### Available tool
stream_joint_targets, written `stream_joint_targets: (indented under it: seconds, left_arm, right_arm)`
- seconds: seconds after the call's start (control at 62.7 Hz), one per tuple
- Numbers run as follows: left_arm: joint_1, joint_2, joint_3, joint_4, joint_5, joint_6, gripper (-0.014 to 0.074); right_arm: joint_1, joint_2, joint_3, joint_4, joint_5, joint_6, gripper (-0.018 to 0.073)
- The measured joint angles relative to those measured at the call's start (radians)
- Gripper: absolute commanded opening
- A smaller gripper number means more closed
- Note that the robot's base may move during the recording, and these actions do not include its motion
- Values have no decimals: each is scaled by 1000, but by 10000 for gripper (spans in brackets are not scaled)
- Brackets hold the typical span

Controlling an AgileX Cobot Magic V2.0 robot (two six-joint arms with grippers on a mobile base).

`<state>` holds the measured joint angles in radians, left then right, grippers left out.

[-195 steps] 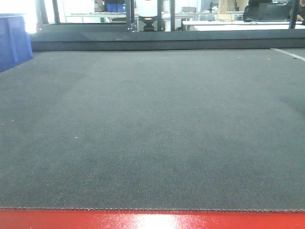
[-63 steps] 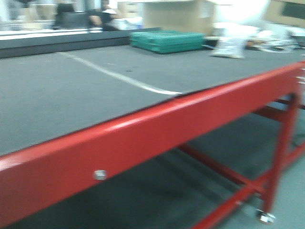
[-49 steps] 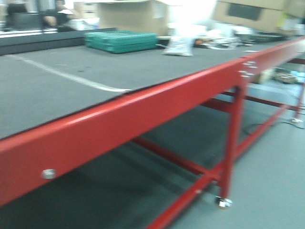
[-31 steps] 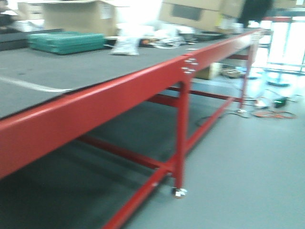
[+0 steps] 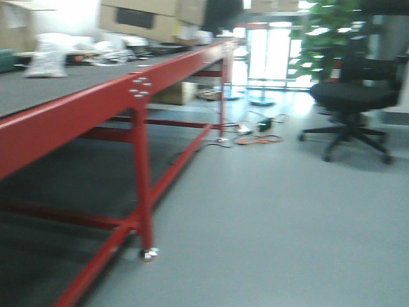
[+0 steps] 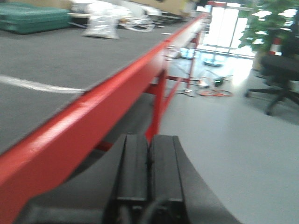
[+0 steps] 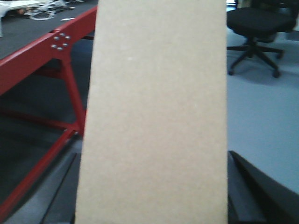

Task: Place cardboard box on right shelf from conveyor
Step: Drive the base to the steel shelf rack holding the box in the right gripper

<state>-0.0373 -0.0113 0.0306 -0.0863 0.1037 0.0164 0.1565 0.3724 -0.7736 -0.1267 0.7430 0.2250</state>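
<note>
The tan cardboard box (image 7: 156, 116) fills the middle of the right wrist view, standing upright between the dark fingers of my right gripper (image 7: 154, 186), which is shut on its sides. Behind it are the floor and the red frame of the conveyor (image 7: 28, 60). My left gripper (image 6: 149, 140) is shut with nothing in it, its two black fingers pressed together, hanging beside the conveyor's red front edge (image 6: 84, 116). In the front view the conveyor (image 5: 57, 80) runs off along the left. The right shelf is out of view.
A red conveyor leg with a caster (image 5: 144, 192) stands close on the left. A black office chair (image 5: 354, 102) sits at the right, with cables (image 5: 255, 131) on the grey floor beyond. A green crate (image 6: 32, 18) and a white bag (image 5: 45, 64) lie on the belt.
The front view has swung right, from facing the belt square-on to looking along its red edge. The floor, chair and doorway have come into view; the green crate has slid off to the left.
</note>
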Motion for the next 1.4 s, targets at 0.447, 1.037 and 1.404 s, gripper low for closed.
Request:
stream_joint_targets:
  seconds: [0.447,1.037,1.404]
  left_arm:
    - [0,0,0,0,0,0,-119]
    - [2,0,0,0,0,0,-119]
    - [2,0,0,0,0,0,-119]
  right_arm:
    - [0,0,0,0,0,0,230]
    - [-1,0,0,0,4,0,230]
    - [-1,0,0,0,6,0,230]
